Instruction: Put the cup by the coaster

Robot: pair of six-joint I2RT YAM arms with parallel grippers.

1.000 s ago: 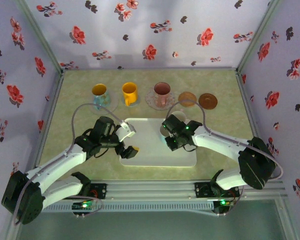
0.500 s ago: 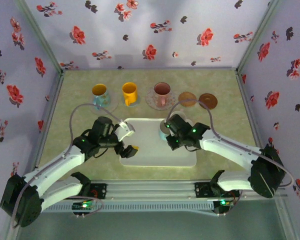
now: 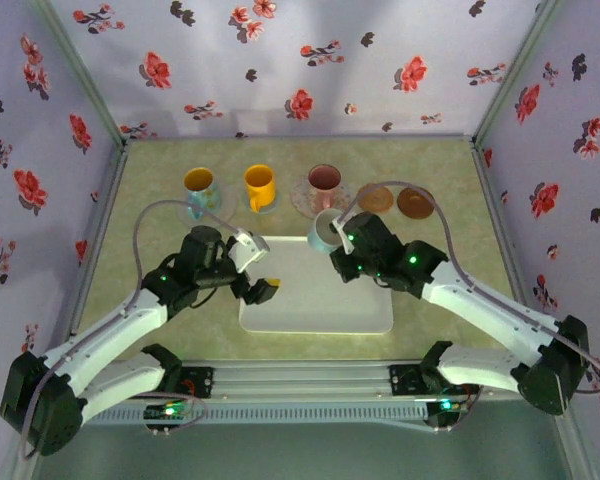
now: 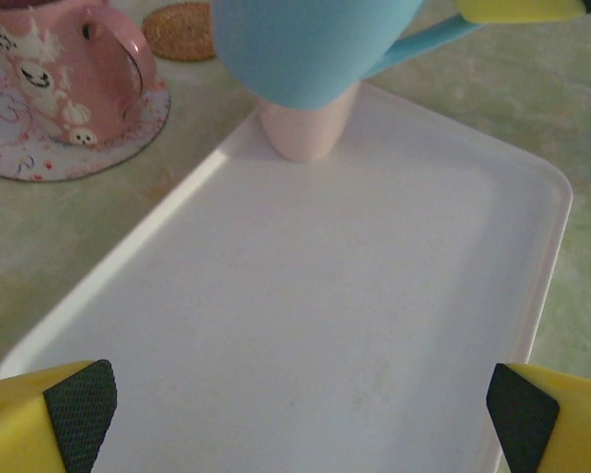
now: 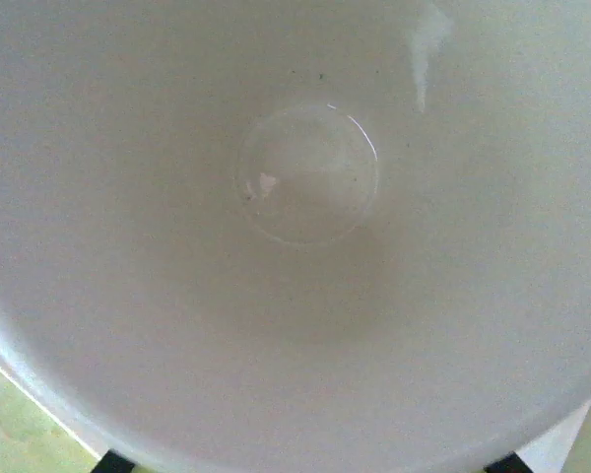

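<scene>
Blue cup [image 4: 310,44] aloft, top cut off, right claw [image 3: 335,242] mostly hidden

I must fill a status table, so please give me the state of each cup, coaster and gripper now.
blue cup: empty, held over the tray edge
right gripper: shut on blue cup
left gripper: open, holding nothing
pink cup: standing on pink coaster
yellow cup: standing upright
orange cup: standing upright
brown coasters: both bare

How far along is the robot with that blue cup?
Done: the right arm's fingers hold the blue cup above the white tray's far edge. In hand: the carry. Left: setting it down by a brown coaster and letting go. The left fingers are open over the tray.
</scene>
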